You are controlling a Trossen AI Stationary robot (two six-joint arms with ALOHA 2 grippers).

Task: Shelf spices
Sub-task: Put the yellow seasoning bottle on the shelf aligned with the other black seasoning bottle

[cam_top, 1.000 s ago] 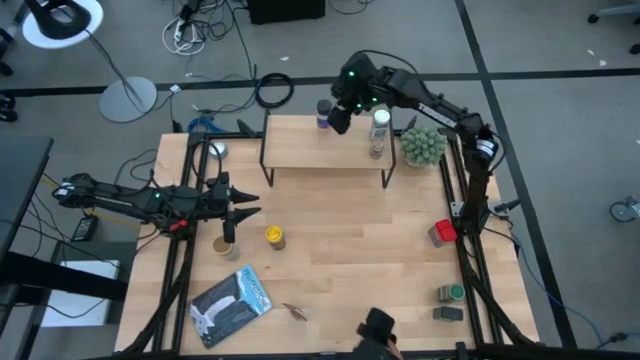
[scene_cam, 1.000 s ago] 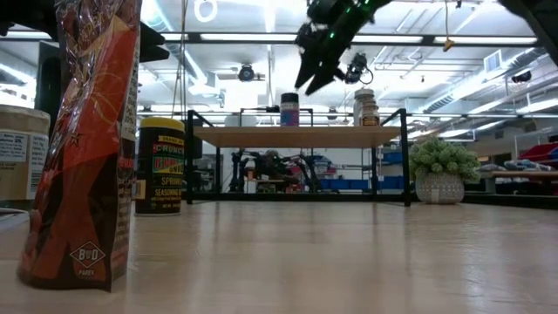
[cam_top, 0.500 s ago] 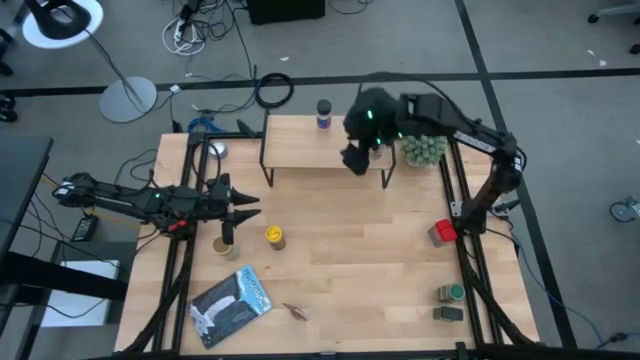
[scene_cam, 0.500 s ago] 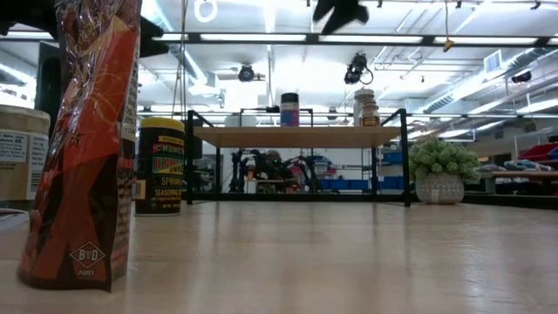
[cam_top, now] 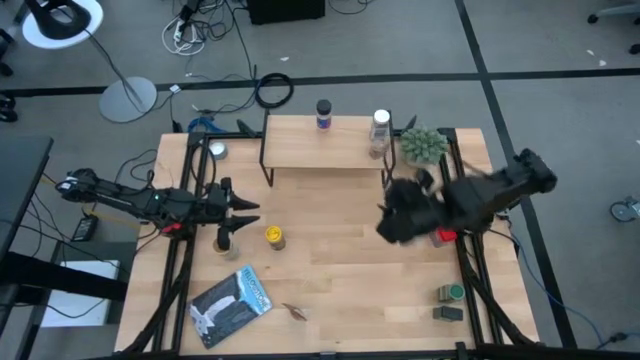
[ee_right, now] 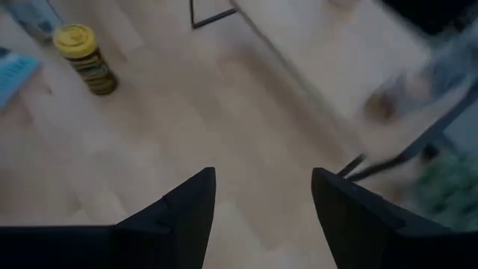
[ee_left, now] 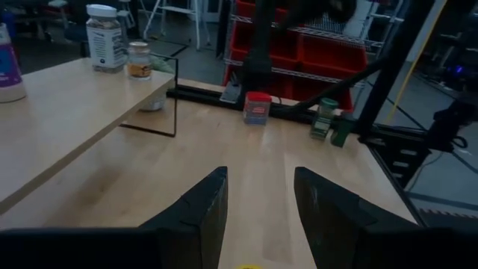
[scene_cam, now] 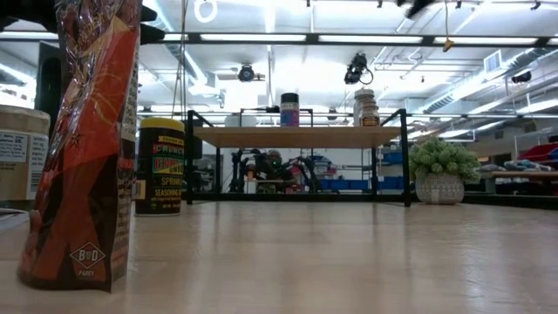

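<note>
The shelf (cam_top: 325, 150) stands at the table's far side. On it are a purple-labelled jar (cam_top: 323, 113), a white-capped bottle (cam_top: 380, 122) and a small jar (cam_top: 377, 150). On the table stand a yellow jar (cam_top: 274, 237), a tan-lidded jar (cam_top: 226, 246), a red tin (cam_top: 441, 236) and green tins (cam_top: 450, 293). My right gripper (cam_top: 393, 224) hangs open over bare table, in front of the shelf's right end and left of the red tin. My left gripper (cam_top: 247, 210) hovers open at the left, above the tan-lidded jar and beside the yellow jar.
A potted plant (cam_top: 424, 145) stands right of the shelf. A blue-white packet (cam_top: 232, 305) lies near the front left, and a silver-lidded jar (cam_top: 216, 150) sits left of the shelf. An orange bag (scene_cam: 83, 139) fills the left foreground of the low view.
My right gripper has swung fast from above the shelf's far edge, near the jars, toward the table's near and right side. It now hangs over the open table beside the red tin. The jars on the shelf have stayed in place.
</note>
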